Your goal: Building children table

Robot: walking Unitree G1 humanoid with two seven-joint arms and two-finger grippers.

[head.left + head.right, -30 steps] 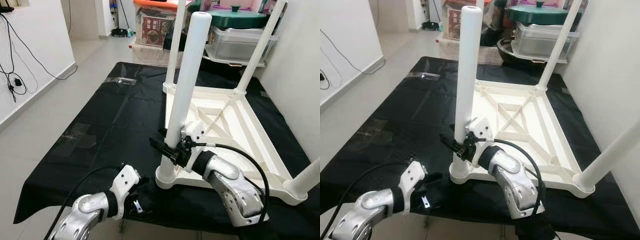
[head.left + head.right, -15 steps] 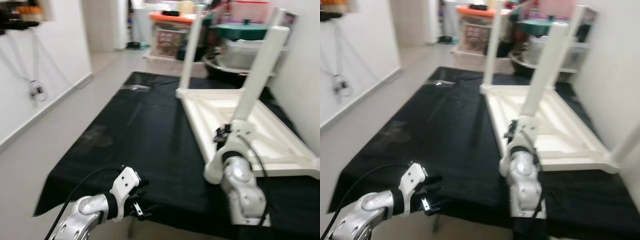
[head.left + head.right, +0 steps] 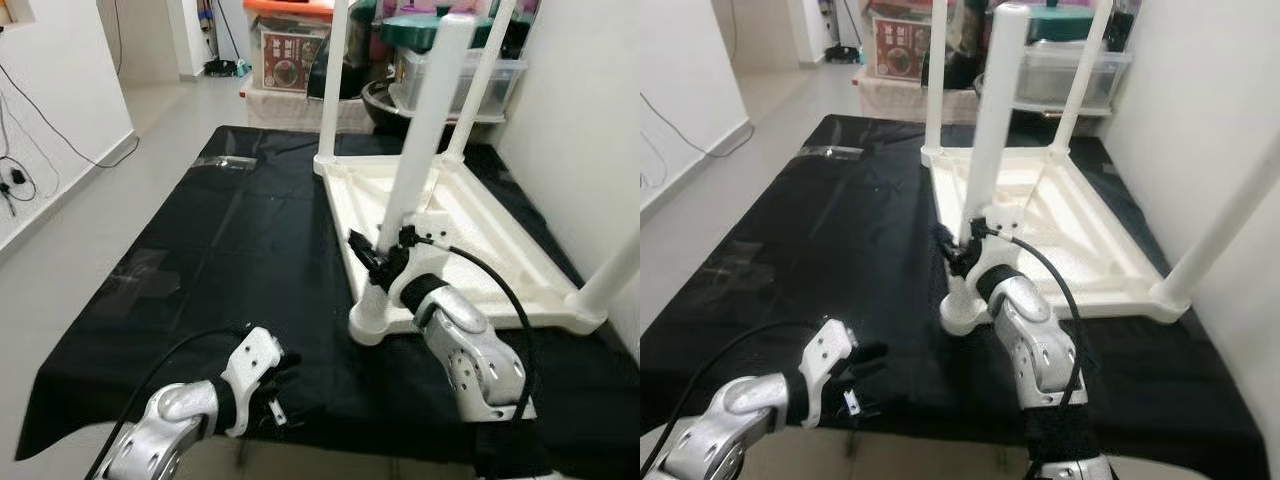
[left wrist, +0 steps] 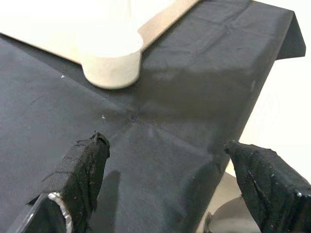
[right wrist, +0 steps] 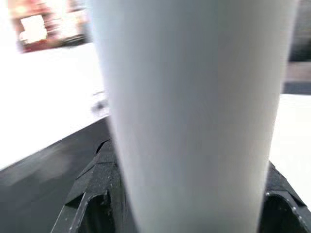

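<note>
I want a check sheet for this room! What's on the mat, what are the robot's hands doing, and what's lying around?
Surface: black mat on a raised table top.
Job's things: white children's table lying upside down, legs pointing up.
Clutter: clear plastic scrap on the mat.
Grippers: right gripper clamped around the near leg; left gripper open above the mat's near edge.
Cables: black cable looping over the right arm; wall cords.
Surroundings: storage boxes, white walls.

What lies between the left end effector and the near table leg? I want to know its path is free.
Only bare black cloth lies between the open left end effector and the leg's socket, as the left wrist view shows.
</note>
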